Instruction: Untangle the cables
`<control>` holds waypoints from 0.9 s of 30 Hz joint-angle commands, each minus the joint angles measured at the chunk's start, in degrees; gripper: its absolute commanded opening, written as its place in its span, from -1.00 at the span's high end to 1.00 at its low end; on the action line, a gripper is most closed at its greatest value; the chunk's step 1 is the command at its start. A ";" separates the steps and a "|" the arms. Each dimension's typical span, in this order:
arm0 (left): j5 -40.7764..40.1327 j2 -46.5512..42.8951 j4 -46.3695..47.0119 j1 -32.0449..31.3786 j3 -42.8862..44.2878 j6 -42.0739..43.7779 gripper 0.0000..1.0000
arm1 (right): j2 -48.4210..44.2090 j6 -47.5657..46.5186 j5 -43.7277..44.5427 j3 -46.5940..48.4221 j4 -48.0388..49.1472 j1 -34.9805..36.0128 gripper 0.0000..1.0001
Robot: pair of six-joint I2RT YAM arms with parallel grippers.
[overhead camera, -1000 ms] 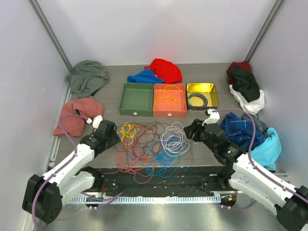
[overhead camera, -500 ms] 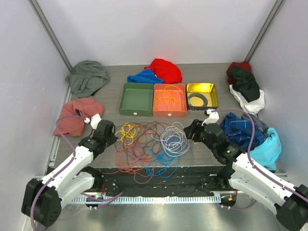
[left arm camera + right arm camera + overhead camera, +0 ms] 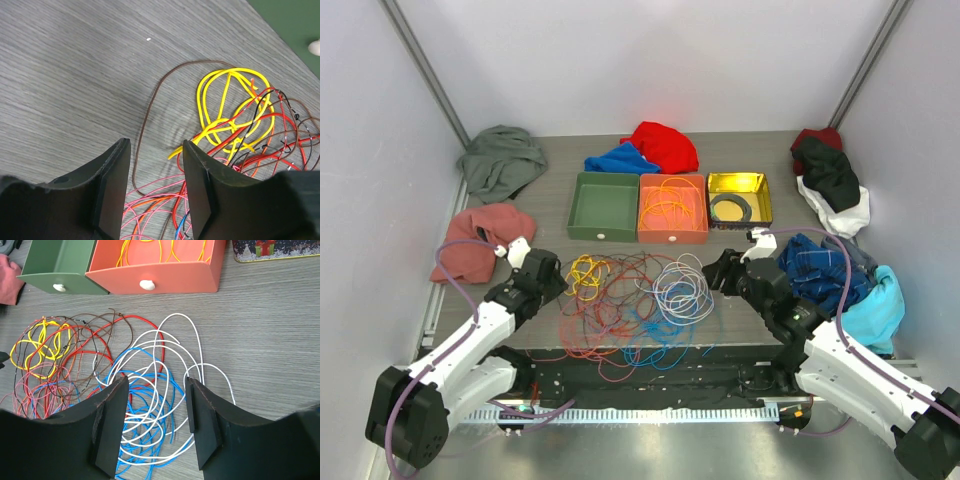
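Note:
A tangle of thin cables (image 3: 635, 300) lies on the table in front of the trays. It holds a yellow loop (image 3: 235, 110), red, orange and dark brown wires at the left, and white-grey (image 3: 170, 375) and blue loops at the right. More orange and yellow wire lies in the orange tray (image 3: 672, 208). My left gripper (image 3: 548, 272) is open and empty at the tangle's left edge, above pink and red wires (image 3: 155, 195). My right gripper (image 3: 720, 270) is open and empty at the tangle's right edge, above the white and blue loops (image 3: 152, 425).
A green tray (image 3: 604, 205) and a gold tin (image 3: 739, 196) holding a black ring coil flank the orange tray. Clothes lie round the table: grey (image 3: 502, 158), pink (image 3: 480, 240), red and blue (image 3: 650, 150), dark and plaid (image 3: 825, 260), teal (image 3: 875, 305).
My left gripper has barely moved. My right arm has barely moved. The cables lie as before.

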 commanded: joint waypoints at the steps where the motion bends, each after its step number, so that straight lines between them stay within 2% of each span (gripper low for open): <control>1: 0.07 0.75 2.23 0.30 0.48 -1.72 -0.01 | -1.06 -0.05 0.58 -0.05 1.29 0.23 -0.13; 10: 1.22 -3.80 1.71 0.22 -0.84 -4.01 -0.07 | -0.53 -0.76 0.50 0.04 1.99 0.23 -0.13; 16: -1.16 -9.53 -0.32 0.21 -0.66 -0.68 -0.08 | -0.35 -0.85 0.50 -0.49 2.52 0.23 -0.14; 20: 2.17 -7.52 1.60 0.30 -2.06 -1.46 -0.08 | 0.44 -0.50 0.06 -0.75 3.40 0.23 -0.14; 27: 3.33 -2.08 7.22 0.30 -4.18 -2.08 -0.07 | -0.09 -0.85 0.14 -0.58 2.61 0.32 -0.13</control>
